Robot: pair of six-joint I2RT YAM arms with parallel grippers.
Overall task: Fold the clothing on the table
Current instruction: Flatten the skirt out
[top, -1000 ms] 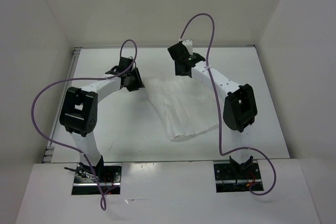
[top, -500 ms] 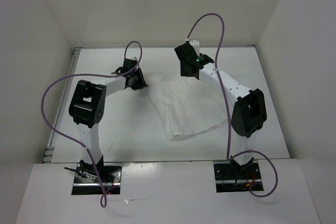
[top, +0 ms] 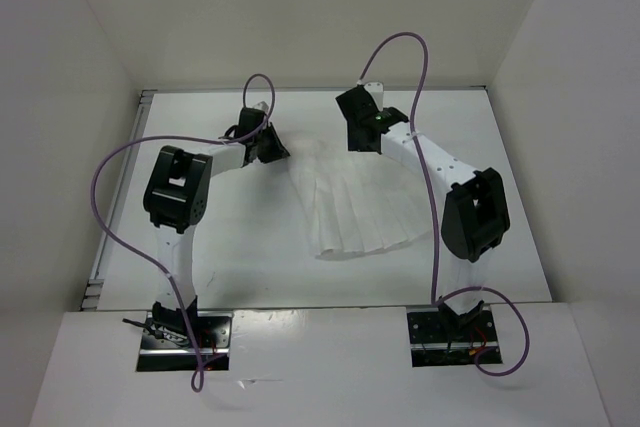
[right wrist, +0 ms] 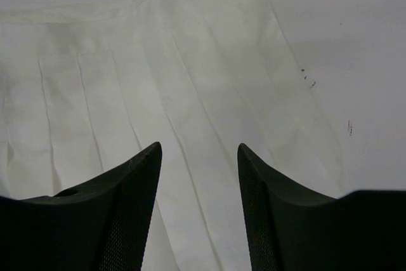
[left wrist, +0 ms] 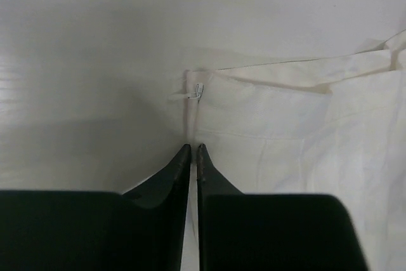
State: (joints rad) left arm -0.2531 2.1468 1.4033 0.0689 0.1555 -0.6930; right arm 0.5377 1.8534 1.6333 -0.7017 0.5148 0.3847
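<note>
The clothing (top: pixel 360 212), a white pleated fan-shaped garment, lies flat in the middle of the table (top: pixel 240 257). My left gripper (top: pixel 272 147) is at its far left corner. In the left wrist view its jaws (left wrist: pixel 193 146) are pressed almost together over the garment's side edge (left wrist: pixel 285 125), with a thin strip of white cloth between them, just below a small tag (left wrist: pixel 196 92). My right gripper (top: pixel 362 137) hangs over the far right part of the garment. In the right wrist view it (right wrist: pixel 198 147) is open above the pleats (right wrist: pixel 127 80), with nothing between its fingers.
White walls close in the table on the left, the back and the right. Purple cables (top: pixel 420 67) loop above both arms. Both arm bases (top: pixel 185 332) sit at the near edge. A few small dark specks (right wrist: pixel 307 77) mark the tabletop right of the garment.
My left arm has reached further toward the garment's far left corner and its jaws have closed there. The right gripper has shifted slightly right and stays open.
</note>
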